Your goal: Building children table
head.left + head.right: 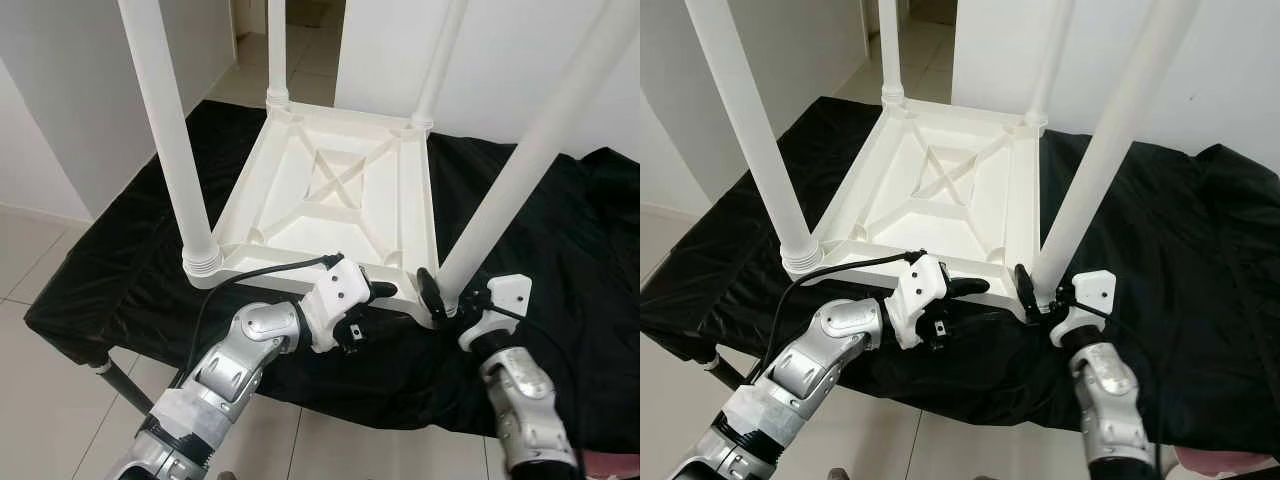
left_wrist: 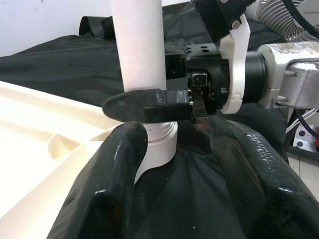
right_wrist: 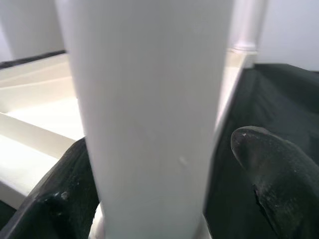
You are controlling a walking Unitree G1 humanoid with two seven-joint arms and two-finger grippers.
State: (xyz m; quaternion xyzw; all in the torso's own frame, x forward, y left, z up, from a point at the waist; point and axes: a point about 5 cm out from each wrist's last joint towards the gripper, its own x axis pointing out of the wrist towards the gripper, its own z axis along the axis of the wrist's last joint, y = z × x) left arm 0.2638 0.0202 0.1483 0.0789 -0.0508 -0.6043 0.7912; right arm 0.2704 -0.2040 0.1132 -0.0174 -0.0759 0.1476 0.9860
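Observation:
A white plastic children's table lies upside down on a black cloth, its four legs pointing up. My right gripper is open at the base of the near right leg. In the right wrist view that leg stands between the fingers, one finger against it and the other slightly apart. My left gripper is open at the tabletop's near edge, pointing at the same leg base. Its fingers hold nothing.
The near left leg rises close above my left arm. The cloth covers a low bench with a dark leg on tiled floor. White walls and a doorway lie behind. A fan stands past my right arm.

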